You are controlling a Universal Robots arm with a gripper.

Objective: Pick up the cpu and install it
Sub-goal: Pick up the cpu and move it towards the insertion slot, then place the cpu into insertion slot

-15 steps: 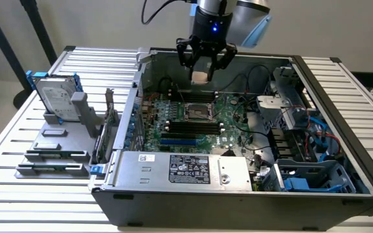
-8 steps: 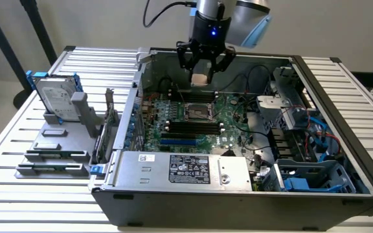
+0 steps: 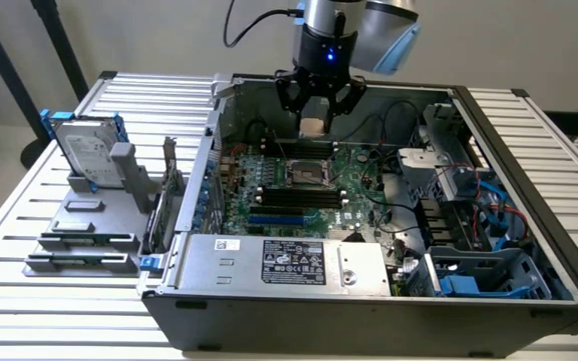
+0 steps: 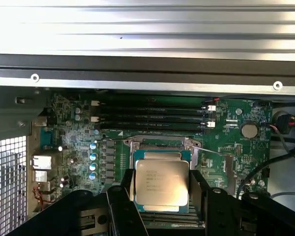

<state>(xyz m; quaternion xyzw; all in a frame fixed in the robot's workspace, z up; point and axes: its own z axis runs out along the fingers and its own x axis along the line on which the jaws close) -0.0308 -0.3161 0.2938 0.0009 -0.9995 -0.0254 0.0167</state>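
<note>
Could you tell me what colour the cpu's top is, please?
Silver-grey; the cpu shows best in the wrist view.

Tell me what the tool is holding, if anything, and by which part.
The tool holds the cpu, clamped by two opposite side edges, its silver top uncovered, above the motherboard.

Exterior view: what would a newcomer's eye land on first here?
The open computer case, motherboard bared, lies across the middle. Over its socket the arm's jaws grip the silver cpu by two edges. A hard drive in a blue bracket stands at the exterior view's left.
</note>
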